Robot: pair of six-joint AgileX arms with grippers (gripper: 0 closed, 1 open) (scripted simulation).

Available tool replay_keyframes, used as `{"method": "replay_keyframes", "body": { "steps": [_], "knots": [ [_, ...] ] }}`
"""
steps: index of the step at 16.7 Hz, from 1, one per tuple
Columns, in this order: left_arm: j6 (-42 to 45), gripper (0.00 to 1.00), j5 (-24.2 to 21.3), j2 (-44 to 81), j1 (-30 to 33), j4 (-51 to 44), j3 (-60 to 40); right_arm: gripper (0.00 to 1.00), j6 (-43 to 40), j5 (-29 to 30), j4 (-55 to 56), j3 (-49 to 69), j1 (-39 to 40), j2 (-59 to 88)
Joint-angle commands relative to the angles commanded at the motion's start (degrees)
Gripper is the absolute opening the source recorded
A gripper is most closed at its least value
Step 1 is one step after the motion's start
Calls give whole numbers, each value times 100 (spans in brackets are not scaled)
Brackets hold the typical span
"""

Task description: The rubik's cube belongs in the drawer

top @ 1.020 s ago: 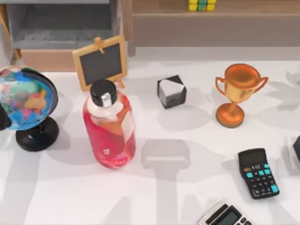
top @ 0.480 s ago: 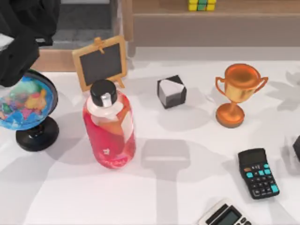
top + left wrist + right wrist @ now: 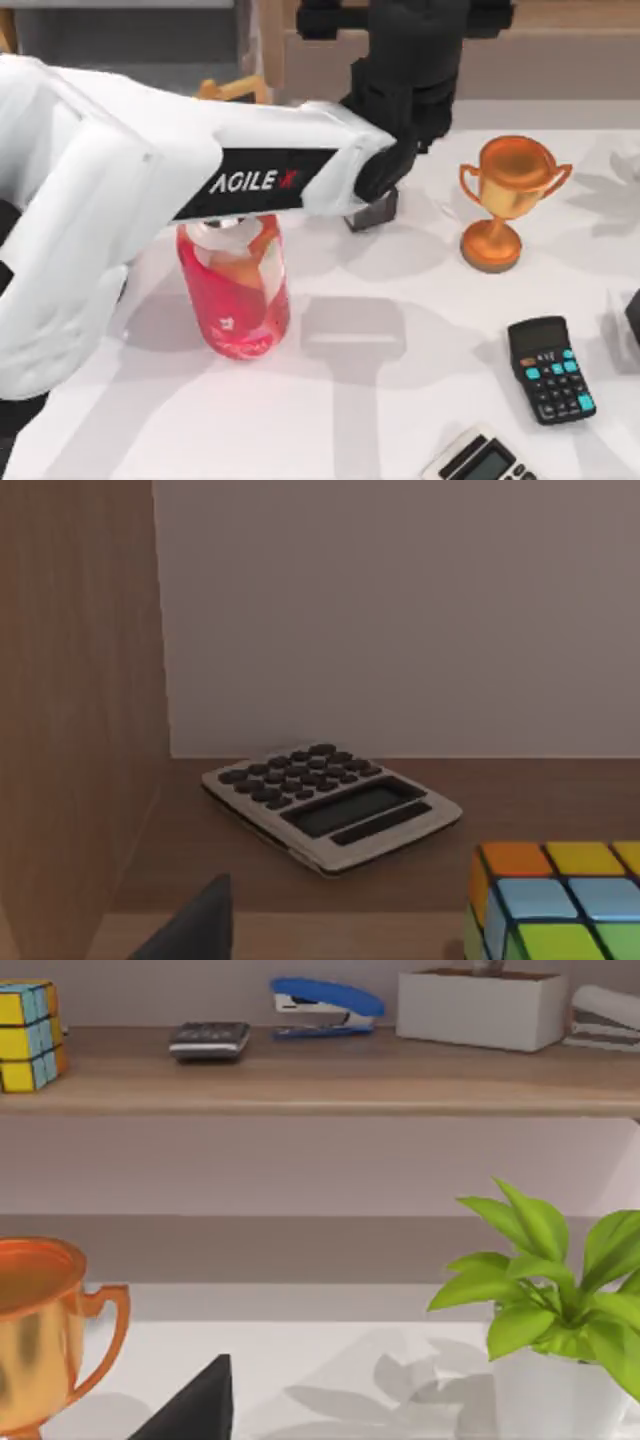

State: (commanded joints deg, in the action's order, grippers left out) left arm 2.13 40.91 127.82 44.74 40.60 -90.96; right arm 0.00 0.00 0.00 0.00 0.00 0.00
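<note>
**Reaching for the shelf cube**

Top view: left gripper (image 3: 424,42) stretched across to the upper centre of the frame, over the wooden shelf (image 3: 560,60), covering the spot where the rubik's cube sits. Stretched that far, probably, because the cube rests off the table. Drawer (image 3: 130,45) at upper left, apparently open to receive it. Right gripper (image 3: 633,316) parked at the right edge.

Left wrist view: rubik's cube (image 3: 560,900) in the lower right corner, near, resting on the shelf beside a grey calculator (image 3: 330,805). Not centred, so likely more aligning needed. Open or closed: cannot tell.

Right wrist view: cube at upper left on the shelf, trophy (image 3: 40,1330) below. Open or closed: again cannot tell.
</note>
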Motion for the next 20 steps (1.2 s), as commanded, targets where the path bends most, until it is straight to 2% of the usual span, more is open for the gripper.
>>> {"method": "replay_keyframes", "body": {
  "steps": [3, 6, 13, 20],
  "knots": [
    [-81, 100, 303, 898, 258, 158, -534, 100, 0, 0, 0, 0, 0, 0],
    [-128, 100, 453, 1262, 346, 217, -733, 100, 0, 0, 0, 0, 0, 0],
    [-127, 100, 428, 1266, 312, 163, -771, 100, 0, 0, 0, 0, 0, 0],
    [-138, 100, 176, 1716, 75, -515, -1909, 100, 0, 0, 0, 0, 0, 0]
  ]
}}
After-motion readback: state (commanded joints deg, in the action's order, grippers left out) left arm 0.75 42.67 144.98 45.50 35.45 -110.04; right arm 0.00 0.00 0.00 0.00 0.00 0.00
